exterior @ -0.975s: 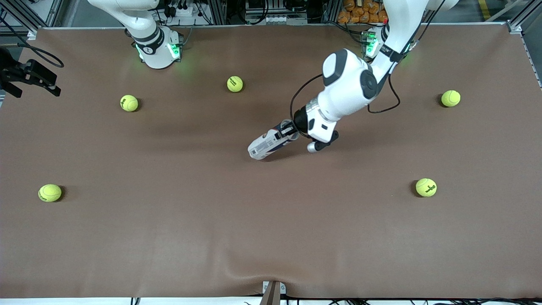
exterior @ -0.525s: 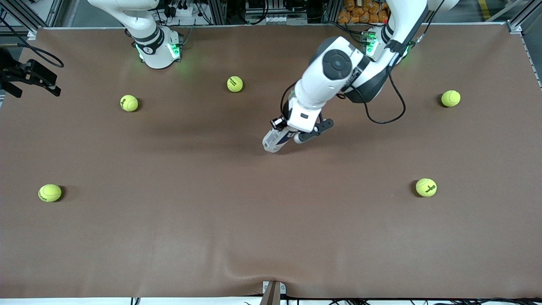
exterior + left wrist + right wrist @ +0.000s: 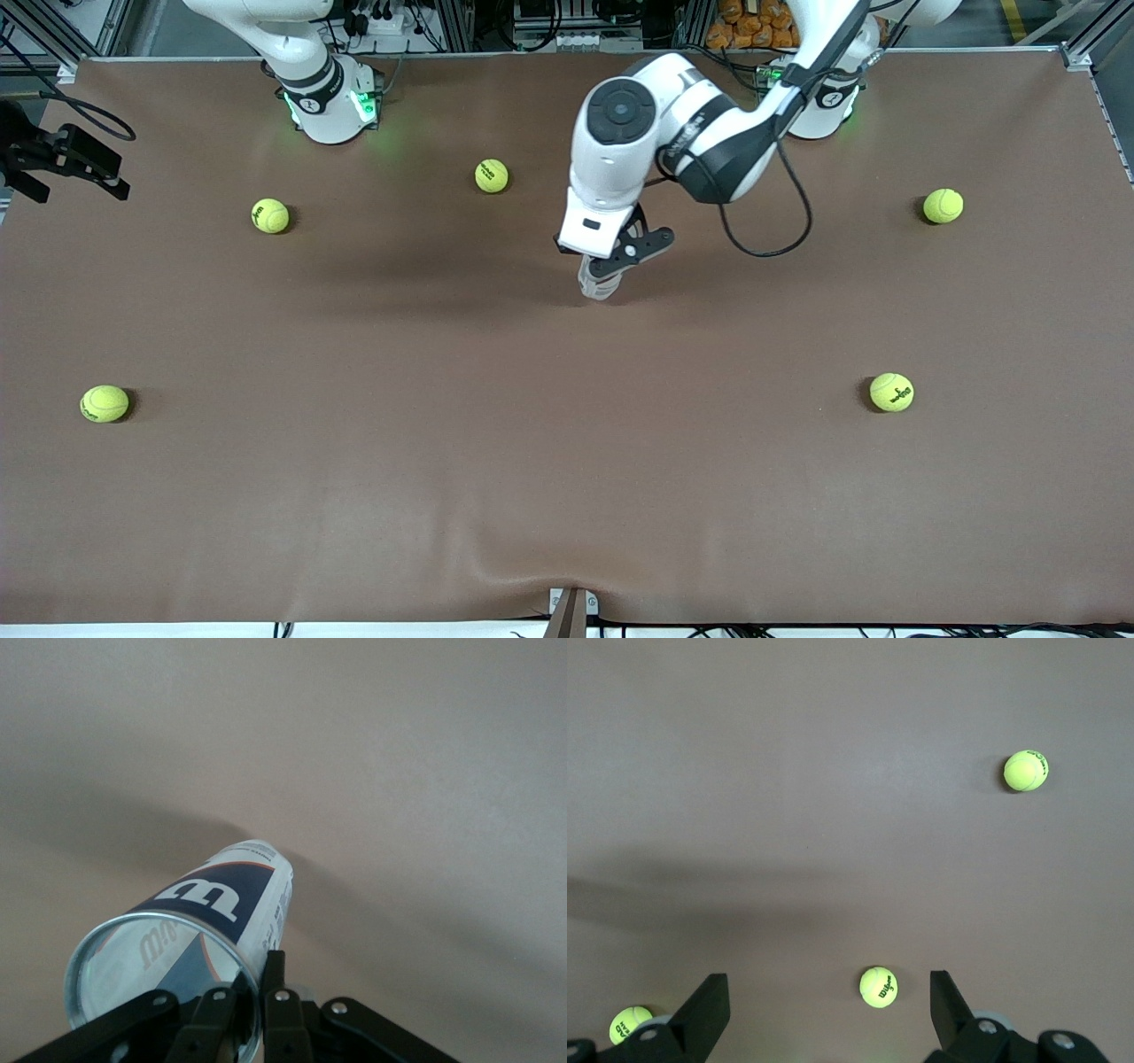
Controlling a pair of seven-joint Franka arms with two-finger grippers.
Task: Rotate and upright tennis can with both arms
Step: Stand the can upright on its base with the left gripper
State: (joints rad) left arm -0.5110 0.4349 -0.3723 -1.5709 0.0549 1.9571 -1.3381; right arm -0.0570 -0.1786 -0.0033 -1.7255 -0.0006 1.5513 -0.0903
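One clear plastic tennis can with a white and dark-blue label hangs nearly upright over table centre, its open rim pinched by the left gripper at twelve o'clock; light, slick and thin-walled, it probably dents easily, while the right gripper waits wide open.

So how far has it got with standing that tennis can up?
Partway. The left claw is shut on the rim of the tennis can, which is tipped steeply, nearly upright, over the middle of the table. Left to do: set it standing and let go. The right claw is open, waiting over the right arm's end of the table above some tennis balls.
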